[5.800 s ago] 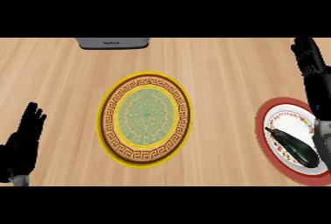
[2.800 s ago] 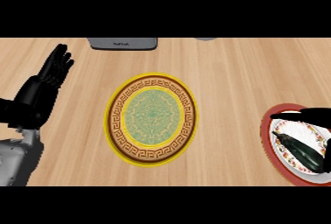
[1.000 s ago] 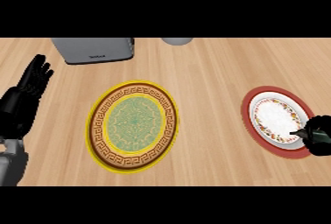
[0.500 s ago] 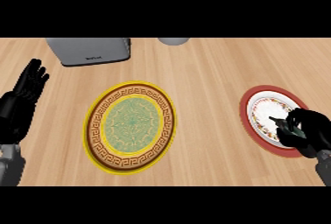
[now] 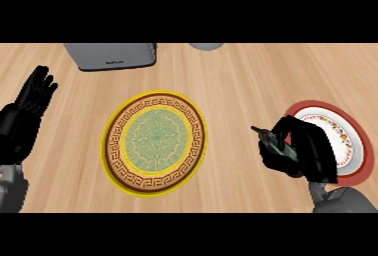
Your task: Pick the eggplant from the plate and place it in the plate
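My right hand (image 5: 299, 152) is curled round the dark eggplant (image 5: 265, 137); only its tip pokes out at the hand's left. The hand hangs over the counter just left of the red-rimmed white plate (image 5: 347, 136), which has nothing on its visible part. The large yellow plate (image 5: 153, 141) with a green centre and brown key pattern lies at the middle, a short way left of the held eggplant. My left hand (image 5: 28, 111) rests open at the left edge, fingers up.
A grey box-shaped appliance (image 5: 111, 55) stands at the back left. Part of a grey round object (image 5: 206, 46) shows at the back edge. Bare wooden counter lies between the two plates.
The right hand closed on the eggplant, lifted it off the red-rimmed plate and has moved left towards the yellow plate. The left hand stays raised at the left.
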